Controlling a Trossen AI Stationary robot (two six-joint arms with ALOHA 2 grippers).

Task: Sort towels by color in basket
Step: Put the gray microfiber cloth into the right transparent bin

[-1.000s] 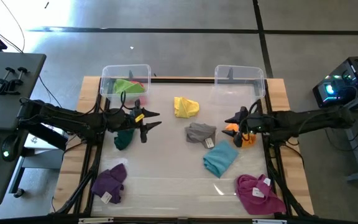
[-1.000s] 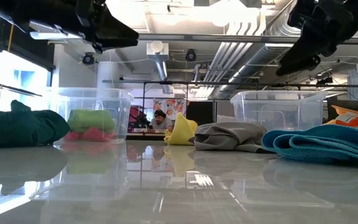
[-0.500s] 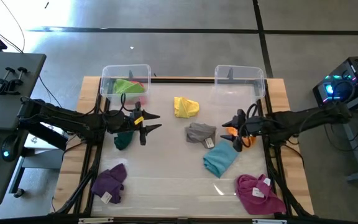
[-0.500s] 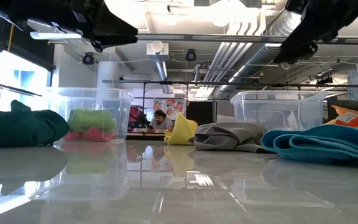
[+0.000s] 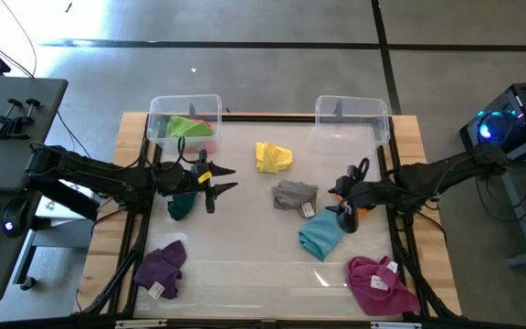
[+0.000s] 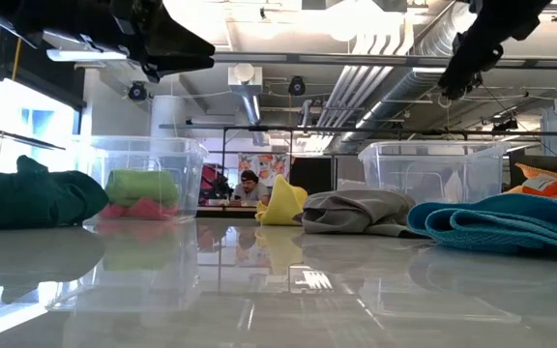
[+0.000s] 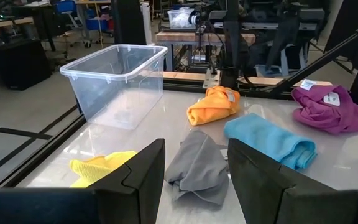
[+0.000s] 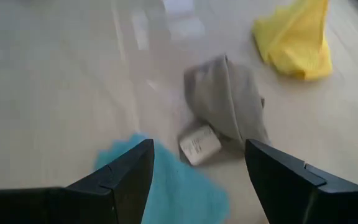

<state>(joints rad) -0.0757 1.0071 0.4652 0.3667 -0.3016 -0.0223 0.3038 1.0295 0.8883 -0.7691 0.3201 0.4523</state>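
Above the table's 3 o'clock side, the right gripper [image 5: 347,196] hangs with fingers spread, empty, over the crumpled light blue towel [image 5: 322,232], with the grey towel [image 5: 294,195] at its 9 o'clock. Toward 9 o'clock, the left gripper [image 5: 219,178] hovers spread and empty beside the bunched dark teal towel [image 5: 181,203]. A yellow towel [image 5: 273,156] lies crumpled near 12 o'clock.

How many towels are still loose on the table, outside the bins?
7: yellow, grey, light blue, orange beside the right end effector, dark teal under the left arm, purple, magenta. Others may be hidden.
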